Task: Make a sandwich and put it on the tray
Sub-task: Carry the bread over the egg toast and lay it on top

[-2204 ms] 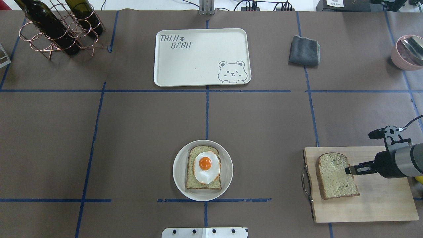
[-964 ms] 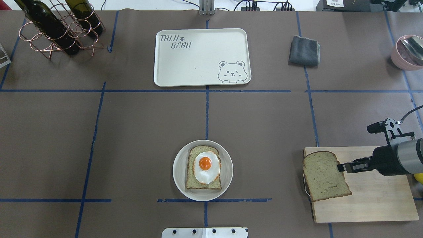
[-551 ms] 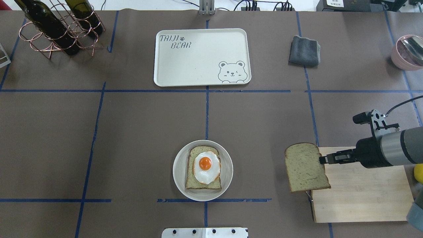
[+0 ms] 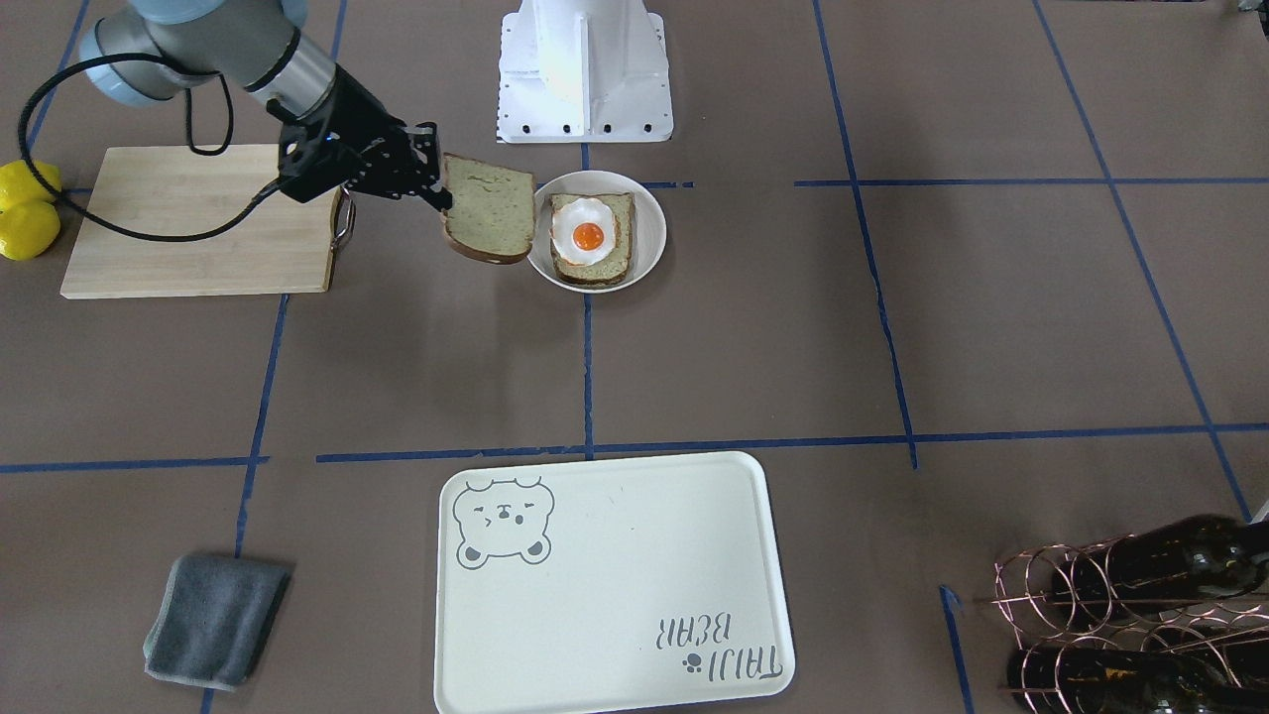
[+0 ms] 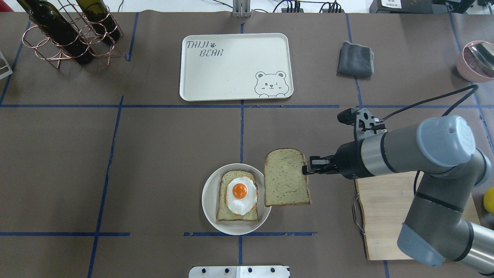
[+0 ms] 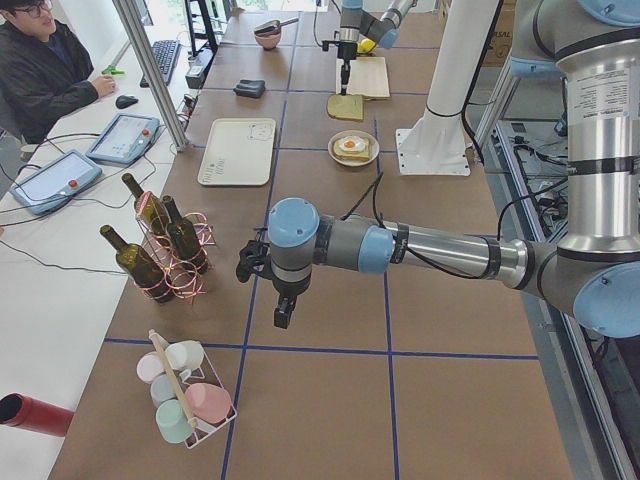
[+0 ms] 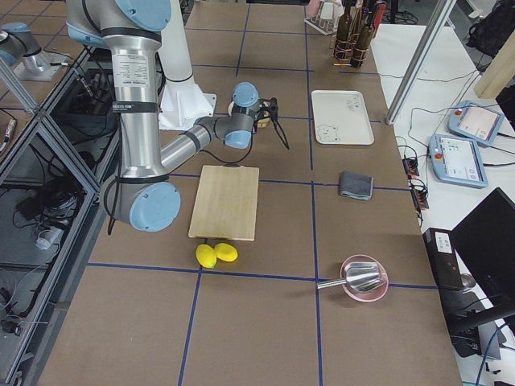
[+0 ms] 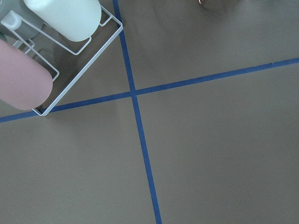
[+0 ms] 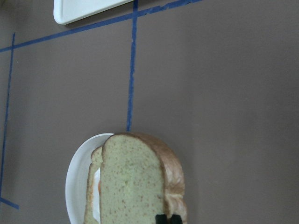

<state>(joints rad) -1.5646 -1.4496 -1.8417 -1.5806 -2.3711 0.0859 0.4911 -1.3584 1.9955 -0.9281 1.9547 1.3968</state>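
Worktop (image 5: 154,154): tray (image 5: 235,67) at far side; dish (image 5: 208,216) holds base slice (image 5: 223,211) and egg (image 5: 240,193). Top slice (image 5: 285,179) hangs beside the dish, right end effector (image 5: 307,170) clamped on its edge. It is best centred over the egg, lowered flat, then released. Left end effector (image 6: 284,318): empty; whether open or closed cannot be told.

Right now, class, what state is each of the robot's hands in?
Left hand: holding nothing; whether open or closed cannot be told; only the side camera shows it.
Right hand: closed, holding a bread slice by its edge.

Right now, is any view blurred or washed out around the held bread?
Overhead exterior: the held bread slice is sharp and evenly lit. Front-facing: only the white robot base is washed out. Right wrist: the slice fills the lower frame, slightly soft; the right gripper barely shows.
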